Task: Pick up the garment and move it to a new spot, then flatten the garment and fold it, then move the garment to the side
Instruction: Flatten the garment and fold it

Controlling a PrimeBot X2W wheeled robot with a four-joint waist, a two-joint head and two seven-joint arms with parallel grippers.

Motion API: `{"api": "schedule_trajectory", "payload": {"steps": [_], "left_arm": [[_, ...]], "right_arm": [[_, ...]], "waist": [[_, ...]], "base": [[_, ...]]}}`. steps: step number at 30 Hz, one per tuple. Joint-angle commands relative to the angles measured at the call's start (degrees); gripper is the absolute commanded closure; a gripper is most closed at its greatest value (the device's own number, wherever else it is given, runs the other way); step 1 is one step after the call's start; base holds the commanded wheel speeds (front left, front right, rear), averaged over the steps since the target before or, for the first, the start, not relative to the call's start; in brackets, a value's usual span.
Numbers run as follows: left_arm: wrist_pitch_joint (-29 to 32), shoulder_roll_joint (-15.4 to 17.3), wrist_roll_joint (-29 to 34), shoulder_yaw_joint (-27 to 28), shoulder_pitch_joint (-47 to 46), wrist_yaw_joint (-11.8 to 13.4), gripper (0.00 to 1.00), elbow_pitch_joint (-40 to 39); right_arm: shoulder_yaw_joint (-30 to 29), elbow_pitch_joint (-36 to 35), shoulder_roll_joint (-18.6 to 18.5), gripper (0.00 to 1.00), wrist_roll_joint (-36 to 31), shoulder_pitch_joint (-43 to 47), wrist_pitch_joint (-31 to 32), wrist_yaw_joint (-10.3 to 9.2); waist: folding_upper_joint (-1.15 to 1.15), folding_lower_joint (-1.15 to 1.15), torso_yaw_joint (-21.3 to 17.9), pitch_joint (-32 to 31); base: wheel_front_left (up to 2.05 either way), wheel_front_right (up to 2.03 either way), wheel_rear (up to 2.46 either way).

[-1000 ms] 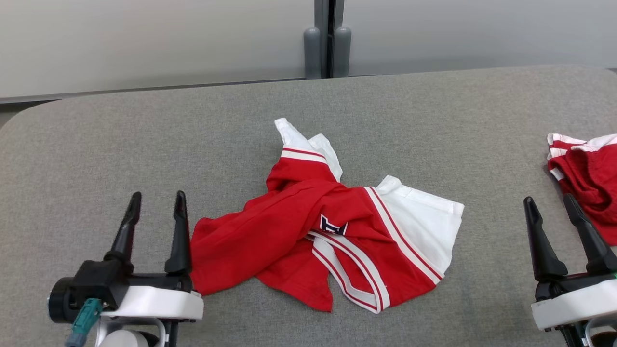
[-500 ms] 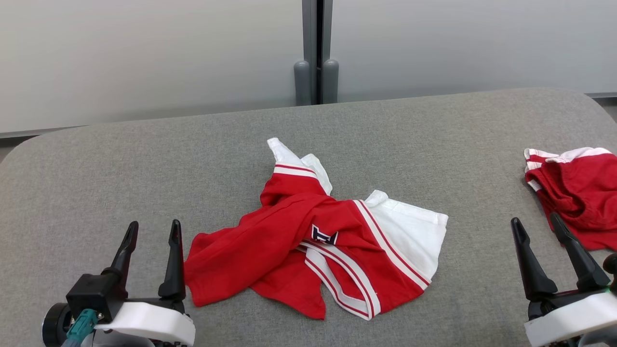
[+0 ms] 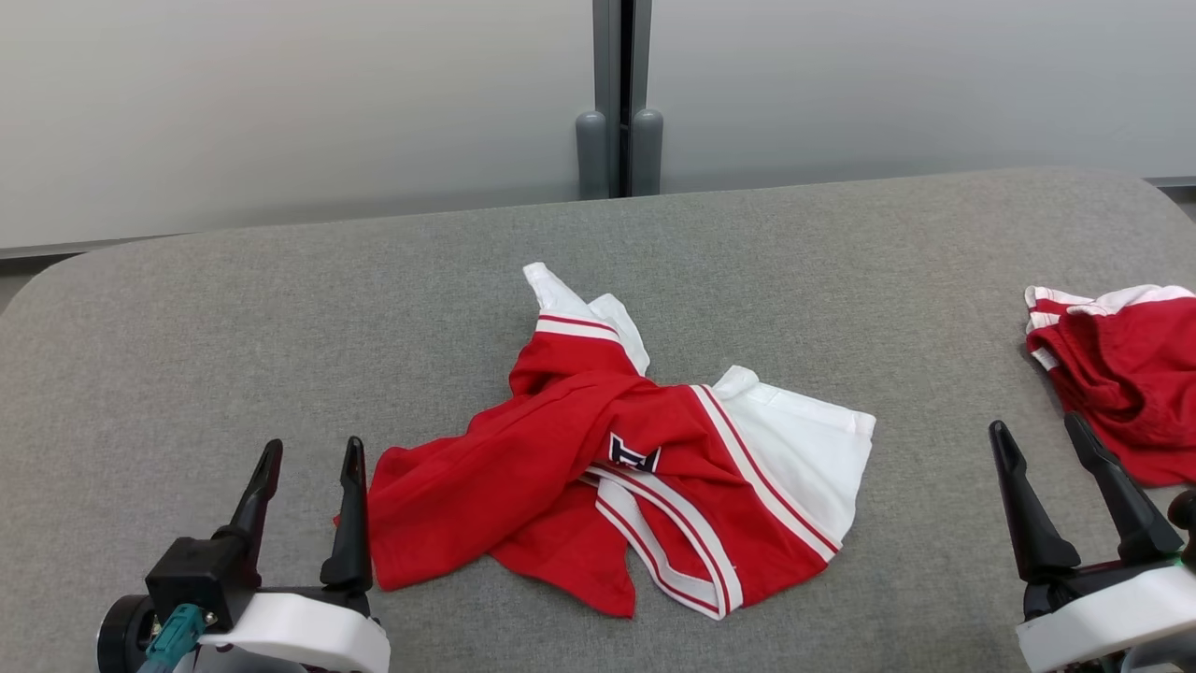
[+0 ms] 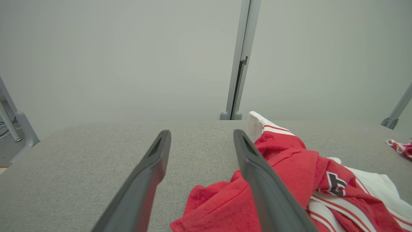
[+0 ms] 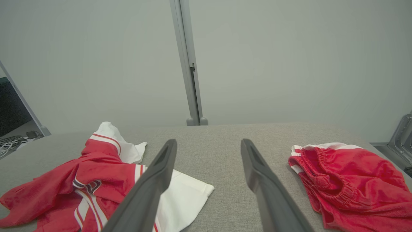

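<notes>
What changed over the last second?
Mostly the head camera moved: the whole view shifted, so the table's far edge sits lower in frame. The left hand looks slightly drawn back toward the robot, beside the crumpled red and white jersey. Nothing was taken hold of or let go. The jersey, red shorts and right hand are unchanged, and both hands are open.

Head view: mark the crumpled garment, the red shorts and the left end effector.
crumpled garment [image 3: 598,421], head view, red cloth near its middle.
red shorts [image 3: 1121,383], head view, red cloth at their middle.
left end effector [image 3: 313,445], head view, midway between its open fingertips.
</notes>
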Motion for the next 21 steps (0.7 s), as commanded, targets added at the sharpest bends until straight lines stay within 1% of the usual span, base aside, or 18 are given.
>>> {"api": "schedule_trajectory", "payload": {"steps": [1,4,7,10,15,21], "left_arm": [[0.0,0.1,-0.3,-0.1,0.3,0.1,0.0,0.3],[0.6,-0.1,-0.6,-0.7,-0.3,-0.3,0.0,1.1],[1.9,-0.8,-1.4,-1.8,-0.9,-1.2,0.0,3.5],[2.0,-1.8,-2.8,-2.2,-1.2,-2.0,0.0,8.0],[0.8,-3.6,-5.5,-1.8,-3.3,-4.5,0.0,17.2],[-1.5,-4.5,-7.0,-1.4,-8.1,-7.4,0.0,26.0]], "right_arm": [[-0.1,-0.1,-0.1,0.0,-0.2,0.0,0.0,0.0],[-0.1,-0.1,0.0,0.0,-0.1,-0.2,0.0,0.0],[0.2,-0.1,-0.1,0.0,0.3,-0.8,0.1,0.0],[0.7,0.2,-0.2,0.0,0.6,-1.2,0.1,0.0],[0.8,0.9,-0.1,0.0,1.3,-1.9,-0.5,0.0],[1.2,1.9,-0.6,0.0,2.0,-2.7,-0.9,0.0]], "waist": [[0.0,0.0,0.1,0.1],[0.0,0.0,0.3,0.6],[0.0,0.0,0.4,1.6],[0.0,0.0,0.1,2.7],[0.0,0.0,-0.1,4.6],[0.0,0.0,-0.2,6.3]], "base": [[0.0,0.0,0.0],[0.0,0.0,0.0],[0.0,0.0,0.0],[0.0,0.0,0.0],[0.0,0.0,0.0],[0.0,0.0,0.0]]}}
